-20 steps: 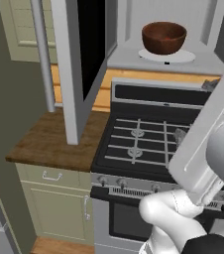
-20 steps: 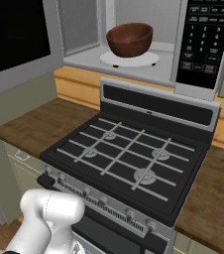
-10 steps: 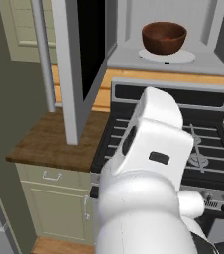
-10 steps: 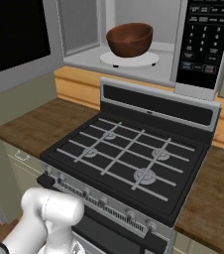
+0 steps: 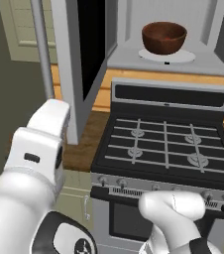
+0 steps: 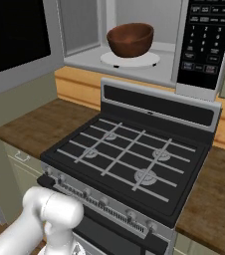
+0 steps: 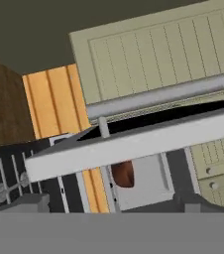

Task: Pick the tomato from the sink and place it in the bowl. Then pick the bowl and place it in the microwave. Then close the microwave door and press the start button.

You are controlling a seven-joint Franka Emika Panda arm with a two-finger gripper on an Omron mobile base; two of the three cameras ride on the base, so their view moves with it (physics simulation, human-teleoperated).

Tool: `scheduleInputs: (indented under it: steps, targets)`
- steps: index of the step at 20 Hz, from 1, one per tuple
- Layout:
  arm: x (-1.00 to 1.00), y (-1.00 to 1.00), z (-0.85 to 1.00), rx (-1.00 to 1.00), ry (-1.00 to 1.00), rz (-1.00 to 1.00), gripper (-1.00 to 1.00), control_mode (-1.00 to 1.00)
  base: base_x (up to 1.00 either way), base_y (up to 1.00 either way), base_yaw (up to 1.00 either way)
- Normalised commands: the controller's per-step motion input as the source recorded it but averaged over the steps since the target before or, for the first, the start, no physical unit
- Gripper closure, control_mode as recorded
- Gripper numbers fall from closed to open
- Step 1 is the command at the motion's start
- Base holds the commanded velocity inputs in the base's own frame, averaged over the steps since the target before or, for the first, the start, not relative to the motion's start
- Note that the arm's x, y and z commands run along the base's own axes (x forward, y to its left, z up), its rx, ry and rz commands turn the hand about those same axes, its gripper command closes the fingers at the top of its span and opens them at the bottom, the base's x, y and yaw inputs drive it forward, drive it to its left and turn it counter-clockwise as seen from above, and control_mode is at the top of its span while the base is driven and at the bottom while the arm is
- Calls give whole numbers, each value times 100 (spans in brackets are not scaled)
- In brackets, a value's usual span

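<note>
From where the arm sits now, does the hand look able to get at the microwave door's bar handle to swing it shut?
Probably yes. The microwave door stands wide open toward the robot, and its bar handle hangs in free air just above the raised arm. The hand view looks along the door's edge with nothing in between.

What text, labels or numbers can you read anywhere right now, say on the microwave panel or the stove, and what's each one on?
No text reads clearly.
Microwave button panel: rows of small pale markings on the dark keys, too small and blurred to read.
Stove: no legible print on the front strip or by the knobs.
Bowl, microwave door, cabinets: no writing visible.
</note>
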Motion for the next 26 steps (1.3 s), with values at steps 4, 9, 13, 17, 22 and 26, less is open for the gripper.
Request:
scheduleInputs:
  steps: [4,9,13,17,22,26]
  targets:
    - [94,70,-39,-10,0,-7,-100,-100,0,0,0]
    - [83,80,-37,-5,0,-3,-100,-100,0,0,0]
    - [60,24,-17,0,0,-4,-100,-100,0,0,0]
    - [60,-3,-5,1,0,-2,-100,-100,0,0,0]
    - [41,-35,1,0,-5,-2,-100,-100,0,0,0]
    - [5,-70,10,3,-1,-1,-100,-100,0,0,0]
